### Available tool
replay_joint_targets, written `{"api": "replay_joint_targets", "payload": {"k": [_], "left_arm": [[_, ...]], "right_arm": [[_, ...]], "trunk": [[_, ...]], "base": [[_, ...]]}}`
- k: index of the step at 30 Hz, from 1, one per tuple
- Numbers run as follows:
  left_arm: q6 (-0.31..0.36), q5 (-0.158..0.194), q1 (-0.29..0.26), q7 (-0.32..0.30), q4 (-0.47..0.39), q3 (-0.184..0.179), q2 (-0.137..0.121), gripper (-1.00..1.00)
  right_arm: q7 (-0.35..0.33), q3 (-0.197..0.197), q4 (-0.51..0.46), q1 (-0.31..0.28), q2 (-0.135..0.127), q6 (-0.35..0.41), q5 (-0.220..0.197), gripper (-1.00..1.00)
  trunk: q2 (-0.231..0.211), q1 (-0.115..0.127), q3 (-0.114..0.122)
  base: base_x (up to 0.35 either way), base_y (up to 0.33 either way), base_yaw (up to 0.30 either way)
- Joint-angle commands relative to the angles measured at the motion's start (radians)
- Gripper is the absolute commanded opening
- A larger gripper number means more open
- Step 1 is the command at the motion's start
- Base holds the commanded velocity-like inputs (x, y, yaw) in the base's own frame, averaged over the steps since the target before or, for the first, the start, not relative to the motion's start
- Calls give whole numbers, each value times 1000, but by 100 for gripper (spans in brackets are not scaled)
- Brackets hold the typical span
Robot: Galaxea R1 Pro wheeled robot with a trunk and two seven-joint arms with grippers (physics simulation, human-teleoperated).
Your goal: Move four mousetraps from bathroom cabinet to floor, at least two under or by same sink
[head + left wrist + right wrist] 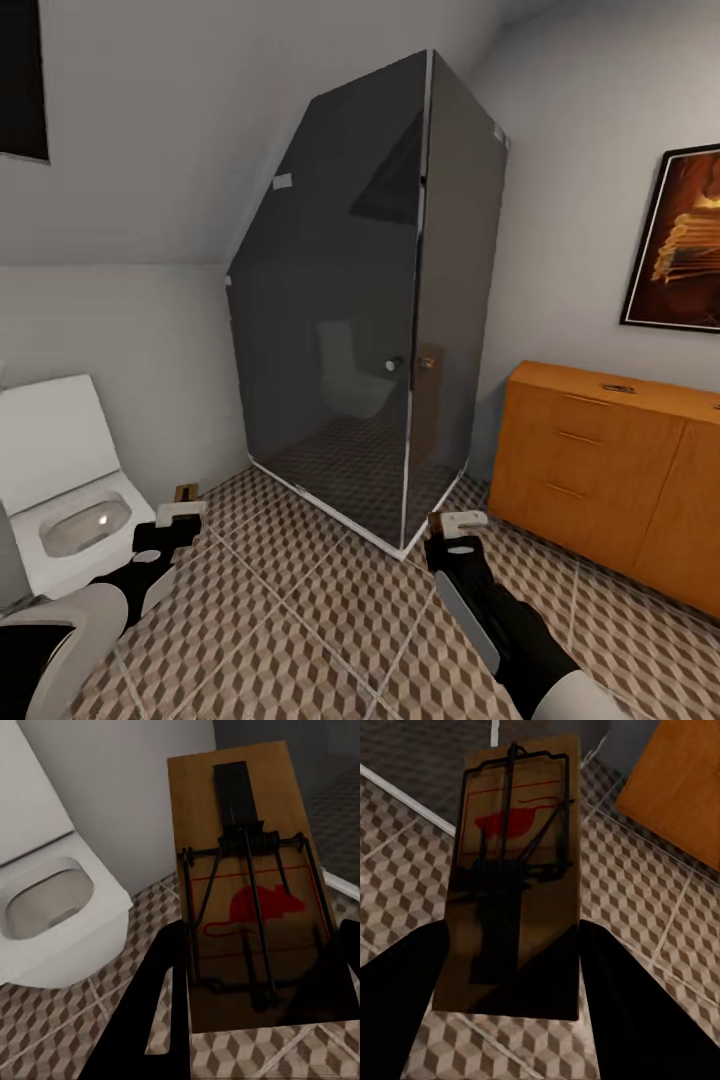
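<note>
Mousetraps [247, 900] [514, 870] clamped one per gripper [180, 515] [458, 522], lower frame, over tiled floor [300, 620]; likely to slip or land far from any sink.

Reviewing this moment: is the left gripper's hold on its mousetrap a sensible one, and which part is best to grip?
Seemingly yes. The left gripper clamps the mousetrap across its long side edges at the board's near end, from behind, clear of the spring but with the bar between the fingers.

Shower enclosure [380, 330] stands at twelve o'clock on the bathroom floor [300, 620]; toilet [70, 490] at nine, cabinet [610, 470] at three, framed picture [680, 240] above it.
</note>
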State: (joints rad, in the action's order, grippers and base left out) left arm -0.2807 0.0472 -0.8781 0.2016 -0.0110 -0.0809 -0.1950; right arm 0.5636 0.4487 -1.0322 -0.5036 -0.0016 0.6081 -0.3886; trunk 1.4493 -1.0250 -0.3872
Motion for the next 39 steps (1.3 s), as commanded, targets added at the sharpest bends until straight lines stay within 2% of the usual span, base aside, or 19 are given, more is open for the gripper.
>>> {"api": "replay_joint_targets", "payload": {"k": [1, 5, 8, 10, 11, 15, 19, 20, 23, 26, 33, 35, 36, 37, 38, 39], "left_arm": [[-1, 5, -1, -5, 1, -7, 1, -100], [4, 14, -1, -26, 0, -5, 1, -100], [17, 17, -1, -38, 1, -4, 9, -100], [22, 17, -1, -60, 1, -5, 21, -100], [25, 18, -1, -82, 1, -5, 28, -100], [28, 20, -1, -130, 1, -6, 39, -100], [29, 21, -1, -144, 1, -7, 42, -100], [30, 21, -1, -145, 2, -6, 43, -100], [40, 22, -1, -146, 2, -6, 44, -100], [49, 22, -1, -147, 4, -6, 49, -100], [54, 26, 7, -145, 7, -5, 50, -100], [57, 31, 38, -142, 8, -4, 49, -100], [58, 41, 56, -142, 8, -2, 49, -100], [58, 68, 79, -141, 8, -1, 50, -100], [57, 123, 103, -141, 8, 0, 50, -100], [55, 140, 109, -141, 8, 1, 50, -100]], "right_arm": [[11, 17, 8, -1, 0, -15, -8, -100], [13, 52, 53, -1, 14, -70, -8, -100], [13, 67, 137, -1, 44, -162, -6, -100], [13, 70, 189, -1, 54, -223, -5, -100], [13, 72, 220, -1, 58, -260, -3, -100], [10, 74, 270, -1, 62, -322, 1, -100], [9, 75, 278, -1, 62, -332, 12, -100], [10, 75, 279, -1, 62, -332, 28, -100], [29, 72, 279, -1, 65, -336, 122, -100], [35, 71, 272, -1, 66, -331, 161, -100], [36, 71, 269, -1, 66, -322, 166, -100], [35, 71, 268, -1, 68, -316, 165, -100], [33, 71, 268, -1, 72, -309, 165, -100], [32, 70, 268, -1, 88, -295, 165, -100], [30, 68, 269, -1, 112, -279, 165, -100], [30, 68, 269, -1, 117, -276, 165, -100]], "trunk": [[1, 0, -1], [1, 0, 1], [1, 0, 2], [1, 0, 2], [1, 0, 2], [1, 0, 2], [1, 0, 2], [1, 0, 2], [1, 0, 3], [1, 0, 4], [1, 0, 8], [1, 0, 9], [1, 0, 9], [1, 0, 10], [1, 0, 10], [1, 0, 10]], "base": [[0, 0, 296], [0, 0, 298], [0, 0, 299], [0, 0, 300], [0, 0, 300], [0, 0, 300], [0, 0, 183], [0, 0, 64], [0, 0, 97], [0, 0, 226], [0, 0, 291], [0, 0, 298], [0, 0, 299], [0, 0, 299], [0, 0, 299], [0, 0, 299]]}}
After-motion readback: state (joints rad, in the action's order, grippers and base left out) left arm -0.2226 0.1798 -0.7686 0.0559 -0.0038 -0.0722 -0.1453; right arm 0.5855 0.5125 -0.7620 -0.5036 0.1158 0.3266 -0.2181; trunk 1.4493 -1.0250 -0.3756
